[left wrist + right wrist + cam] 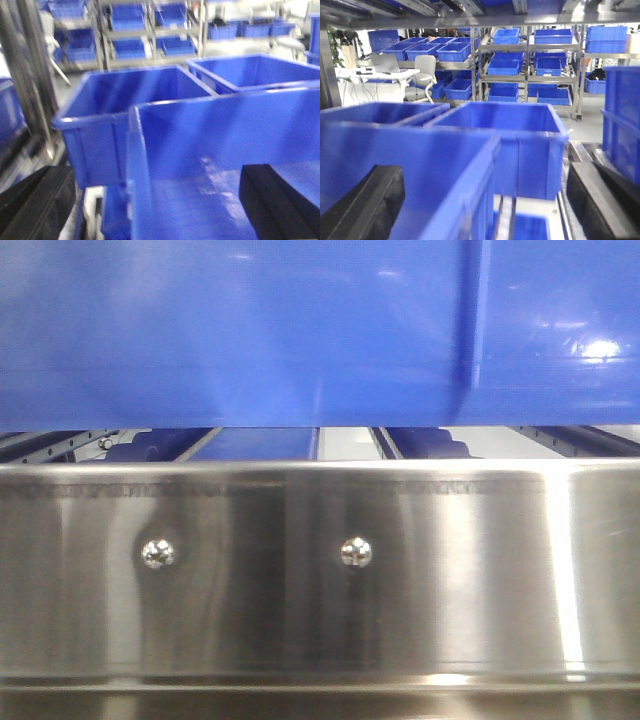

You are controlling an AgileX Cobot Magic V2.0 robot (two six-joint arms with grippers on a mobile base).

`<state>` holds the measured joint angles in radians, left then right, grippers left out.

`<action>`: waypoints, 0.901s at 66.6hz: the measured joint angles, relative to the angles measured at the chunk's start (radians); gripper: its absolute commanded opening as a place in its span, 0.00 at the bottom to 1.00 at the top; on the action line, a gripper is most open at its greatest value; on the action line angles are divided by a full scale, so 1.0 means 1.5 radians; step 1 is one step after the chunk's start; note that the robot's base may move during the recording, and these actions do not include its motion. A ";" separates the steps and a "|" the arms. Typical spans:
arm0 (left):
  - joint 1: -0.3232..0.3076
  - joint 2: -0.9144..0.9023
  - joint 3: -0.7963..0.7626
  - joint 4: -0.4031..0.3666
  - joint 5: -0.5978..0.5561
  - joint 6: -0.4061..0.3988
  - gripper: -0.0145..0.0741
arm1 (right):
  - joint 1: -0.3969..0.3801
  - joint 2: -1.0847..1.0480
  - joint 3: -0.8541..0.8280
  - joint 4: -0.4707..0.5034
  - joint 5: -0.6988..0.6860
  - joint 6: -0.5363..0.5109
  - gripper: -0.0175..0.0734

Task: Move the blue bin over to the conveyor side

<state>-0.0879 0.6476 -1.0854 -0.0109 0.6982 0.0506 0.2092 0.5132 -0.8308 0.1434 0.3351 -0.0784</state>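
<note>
The blue bin [250,330] fills the top of the front view, its glossy wall close behind the steel rail. In the left wrist view my left gripper [157,205] is open, straddling the bin's [200,140] end wall: one finger [35,200] outside, the other finger [280,200] inside. In the right wrist view my right gripper [485,210] is open, straddling the opposite end wall of the bin [420,150]: one finger [365,205] inside, the other finger [605,205] outside. Neither gripper's pads touch the wall. The dark conveyor belt is out of view.
A stainless-steel rail [320,570] with two rivets runs under the bin. More large blue bins stand just behind it [130,95] [260,70] [505,125]. A tall blue bin [622,120] is at the right. Shelves of blue crates [530,65] line the back.
</note>
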 measured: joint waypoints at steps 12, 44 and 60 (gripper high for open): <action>0.000 0.084 -0.091 -0.013 0.087 -0.001 0.80 | 0.001 0.061 -0.102 0.014 0.064 0.000 0.81; 0.000 0.303 -0.305 -0.014 0.300 -0.034 0.80 | 0.016 0.374 -0.510 0.016 0.555 0.000 0.80; 0.000 0.372 -0.372 0.039 0.347 -0.034 0.80 | 0.051 0.432 -0.519 -0.040 0.596 0.062 0.75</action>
<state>-0.0879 1.2058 -1.6433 0.0478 1.2194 0.0000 0.2857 1.1605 -1.6093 0.0829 1.2289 0.0144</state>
